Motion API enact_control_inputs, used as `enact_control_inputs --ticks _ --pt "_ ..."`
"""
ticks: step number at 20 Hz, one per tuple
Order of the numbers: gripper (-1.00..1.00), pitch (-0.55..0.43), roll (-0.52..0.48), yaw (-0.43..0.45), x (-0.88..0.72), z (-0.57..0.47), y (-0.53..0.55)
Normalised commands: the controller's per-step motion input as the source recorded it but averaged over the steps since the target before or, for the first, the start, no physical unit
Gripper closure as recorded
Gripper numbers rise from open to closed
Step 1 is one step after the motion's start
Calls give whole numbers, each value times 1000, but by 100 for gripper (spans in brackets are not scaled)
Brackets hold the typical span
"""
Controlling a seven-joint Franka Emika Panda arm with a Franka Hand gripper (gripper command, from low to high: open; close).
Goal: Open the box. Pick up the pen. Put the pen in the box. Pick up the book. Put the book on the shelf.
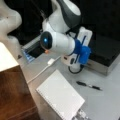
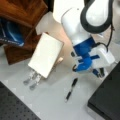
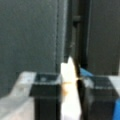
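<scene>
On the table lie one pen [image 1: 89, 86] and one book [image 1: 60, 98].

On your grey table [image 1: 110, 100] lie the white spiral notebook [image 1: 60, 98], the black pen [image 1: 89, 85] to its right, a white cable [image 1: 41, 71], and the closed black box [image 1: 105, 53] farther right.

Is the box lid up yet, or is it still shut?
Shut. In both front views the box's black lid lies flat on its silver sides. The gripper sits at the box's front edge, fingers either side of a small white piece.
</scene>
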Motion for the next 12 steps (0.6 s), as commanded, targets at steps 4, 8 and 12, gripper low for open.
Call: enact_control_inputs --ticks 4,8,12 --pt "100 30 -275 16 -51 240 334" --pt "100 125 -288 -45 44 260 456" --pt "100 160 -318 4 102 401 535"
